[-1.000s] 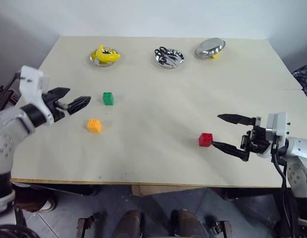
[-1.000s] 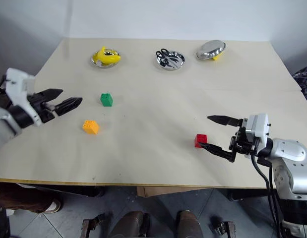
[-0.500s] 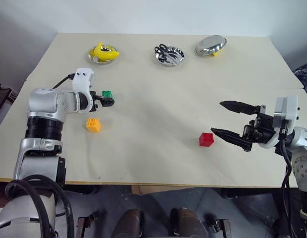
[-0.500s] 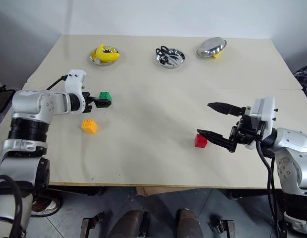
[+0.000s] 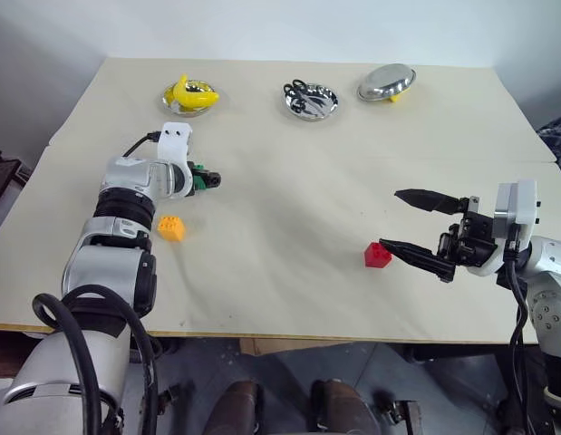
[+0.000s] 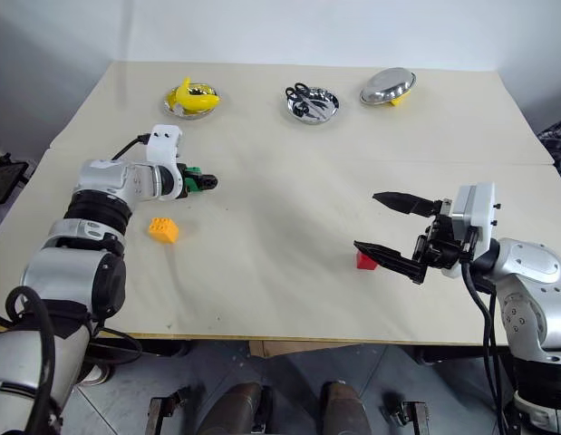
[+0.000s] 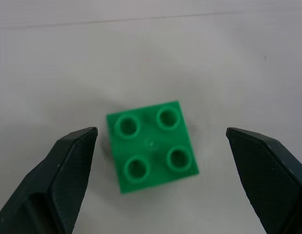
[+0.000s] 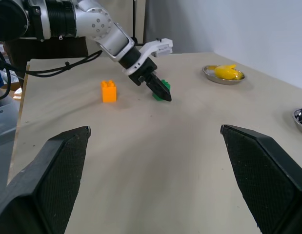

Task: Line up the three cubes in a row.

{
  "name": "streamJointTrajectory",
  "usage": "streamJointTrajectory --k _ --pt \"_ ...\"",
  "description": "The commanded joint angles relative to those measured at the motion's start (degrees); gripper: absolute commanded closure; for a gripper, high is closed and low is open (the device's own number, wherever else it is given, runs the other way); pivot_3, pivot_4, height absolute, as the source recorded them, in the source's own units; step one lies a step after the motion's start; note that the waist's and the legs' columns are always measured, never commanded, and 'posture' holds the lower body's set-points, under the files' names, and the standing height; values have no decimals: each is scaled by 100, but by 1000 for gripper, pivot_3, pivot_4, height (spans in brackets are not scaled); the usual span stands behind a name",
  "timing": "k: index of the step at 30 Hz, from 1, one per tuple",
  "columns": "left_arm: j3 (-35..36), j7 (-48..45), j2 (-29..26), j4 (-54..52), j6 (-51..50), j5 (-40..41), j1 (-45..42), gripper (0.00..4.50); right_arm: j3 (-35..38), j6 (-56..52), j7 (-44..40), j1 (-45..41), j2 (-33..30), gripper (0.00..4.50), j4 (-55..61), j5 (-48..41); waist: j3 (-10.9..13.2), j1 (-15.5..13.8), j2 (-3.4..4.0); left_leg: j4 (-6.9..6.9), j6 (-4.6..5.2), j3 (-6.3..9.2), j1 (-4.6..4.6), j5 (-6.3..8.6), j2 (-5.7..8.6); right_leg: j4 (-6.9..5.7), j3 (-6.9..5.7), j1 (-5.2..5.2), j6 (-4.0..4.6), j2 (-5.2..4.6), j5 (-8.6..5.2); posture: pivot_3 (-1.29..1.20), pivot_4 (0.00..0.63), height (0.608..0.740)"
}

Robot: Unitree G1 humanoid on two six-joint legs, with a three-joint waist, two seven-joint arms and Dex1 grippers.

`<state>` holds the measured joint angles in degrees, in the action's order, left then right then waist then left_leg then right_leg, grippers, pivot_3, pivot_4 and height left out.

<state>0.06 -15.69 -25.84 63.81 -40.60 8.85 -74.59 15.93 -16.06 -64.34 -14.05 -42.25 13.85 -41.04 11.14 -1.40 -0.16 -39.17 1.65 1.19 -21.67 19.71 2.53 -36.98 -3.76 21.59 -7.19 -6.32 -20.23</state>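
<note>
The left claw [image 7: 160,141] is standing wide around the small green studded plastic cube [image 7: 151,145]; closing off-centre is risking twisting it away.

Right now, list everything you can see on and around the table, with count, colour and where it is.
table: one, beige, under everything.
green cube: one, left side, between the open left fingers, untouched.
orange-yellow cube: one, left side, nearer the front edge than the green one.
red cube: one, right of centre, by the lower right finger.
banana: one, yellow, in a far-left metal dish.
scissors: black, in the far middle dish.
tilted metal dish: one, silver, far right.
left gripper: open.
right gripper: open.
</note>
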Motion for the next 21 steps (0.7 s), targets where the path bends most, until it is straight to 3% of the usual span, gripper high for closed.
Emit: streamJointTrajectory --k 1,5,13,17,21 --pt "135 54 -4 198 285 -154 -268 0 72 -13 32 52 34 21 269 -141 3 1 -6 0 0 0 0 0 1 0 -2 0 0 0 0 0 150 740" --pt "164 27 38 368 367 -284 -358 521 59 -56 56 134 58 0 320 -144 4 1 -7 0 0 0 0 0 0 -1 -7 1 0 -2 0 0 150 740" --pt "191 -70 43 459 398 -453 -379 2997 -11 -13 78 163 144 0 291 -64 6 0 -9 -2 0 -2 0 0 1 -5 -9 1 0 -2 0 0 150 740" --pt "289 -515 -11 255 1042 -377 -278 2979 -2 26 85 157 144 0 258 -25 6 -1 -9 -3 0 -2 0 0 1 -6 -10 2 0 -2 0 0 150 740" --pt "122 -2199 -215 -409 2002 -302 39 2979 117 61 41 245 23 0 267 23 6 4 -9 -3 0 -3 0 0 2 -6 -23 2 0 -2 0 0 150 740"
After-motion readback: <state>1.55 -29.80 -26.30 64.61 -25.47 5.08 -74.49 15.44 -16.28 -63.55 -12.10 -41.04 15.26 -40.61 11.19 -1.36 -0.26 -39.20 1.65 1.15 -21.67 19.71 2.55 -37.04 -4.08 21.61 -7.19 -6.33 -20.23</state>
